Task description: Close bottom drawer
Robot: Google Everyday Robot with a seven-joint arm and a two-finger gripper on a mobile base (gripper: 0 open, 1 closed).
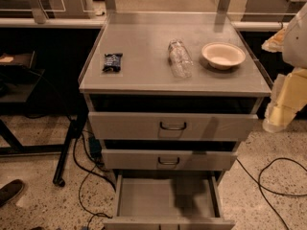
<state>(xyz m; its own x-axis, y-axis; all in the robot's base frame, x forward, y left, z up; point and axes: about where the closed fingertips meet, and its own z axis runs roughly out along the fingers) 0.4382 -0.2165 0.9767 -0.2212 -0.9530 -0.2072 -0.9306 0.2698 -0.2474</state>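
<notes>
The bottom drawer (165,198) of the grey metal cabinet is pulled far out, and its plain grey tray shows empty. Its front panel (168,223) lies at the frame's lower edge, and its handle is out of view. The middle drawer (169,160) and the top drawer (172,126) each stand out a little, with dark wire handles. My arm comes in at the right edge. My gripper (282,107), pale yellow, hangs beside the cabinet's right side higher than the cabinet top, well above and to the right of the bottom drawer.
On the cabinet top (144,75) lie a dark snack packet (112,62), a clear plastic bottle (180,58) on its side and a white bowl (223,55). Black cables (268,176) run over the floor on both sides. A black stand leg (64,157) and a shoe (9,190) are at the left.
</notes>
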